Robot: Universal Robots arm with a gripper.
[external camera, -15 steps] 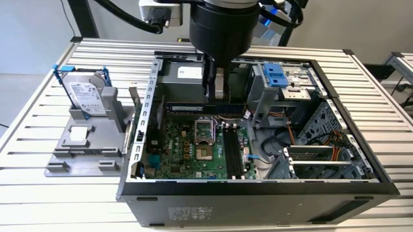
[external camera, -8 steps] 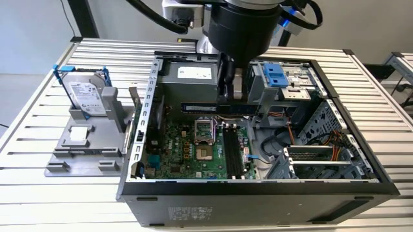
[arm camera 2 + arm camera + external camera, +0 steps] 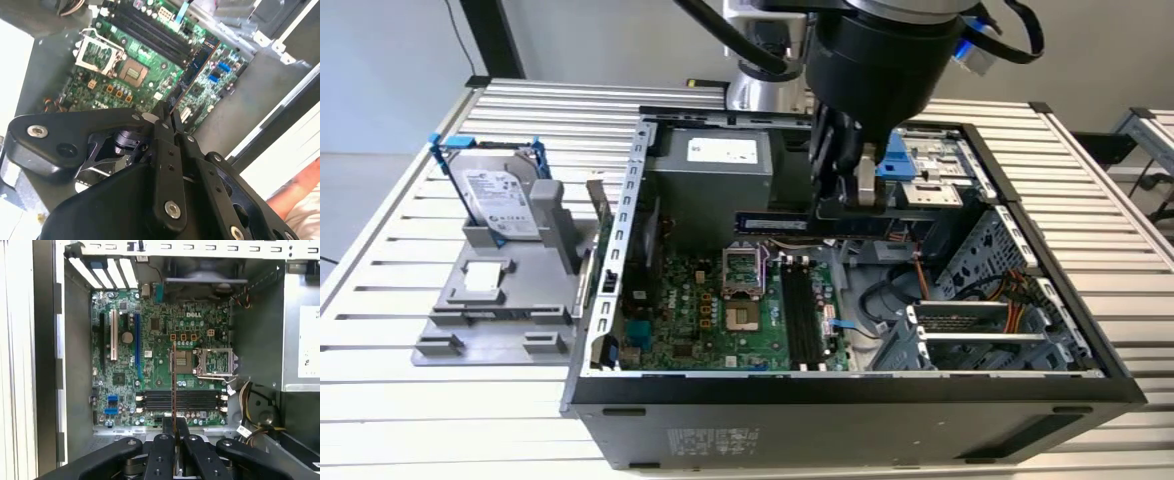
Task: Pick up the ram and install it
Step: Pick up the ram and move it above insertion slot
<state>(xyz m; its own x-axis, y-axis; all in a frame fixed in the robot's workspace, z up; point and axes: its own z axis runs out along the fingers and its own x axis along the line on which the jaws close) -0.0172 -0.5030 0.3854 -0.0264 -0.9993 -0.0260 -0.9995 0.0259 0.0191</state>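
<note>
The ram [image 3: 781, 222], a long dark stick, hangs level inside the open computer case [image 3: 627, 250], above the motherboard [image 3: 680, 310]. My gripper [image 3: 843, 207] is shut on its middle in the exterior view. In the first wrist view the ram [image 3: 196, 65] [image 3: 174, 380] shows edge-on, running out from between the black fingers [image 3: 161, 131] [image 3: 165, 440]. The black memory slots [image 3: 801, 312] [image 3: 145, 30] [image 3: 180, 400] lie below it, and the stick is held crosswise to them, well apart.
A silver hard drive in a blue frame [image 3: 494, 190] stands on a grey holder [image 3: 487, 300] at the exterior view's left, beside a green card on edge [image 3: 598, 215]. Inside the case are the power supply [image 3: 714, 165], CPU socket [image 3: 744, 268], cables [image 3: 894, 295] and drive cage [image 3: 987, 330].
</note>
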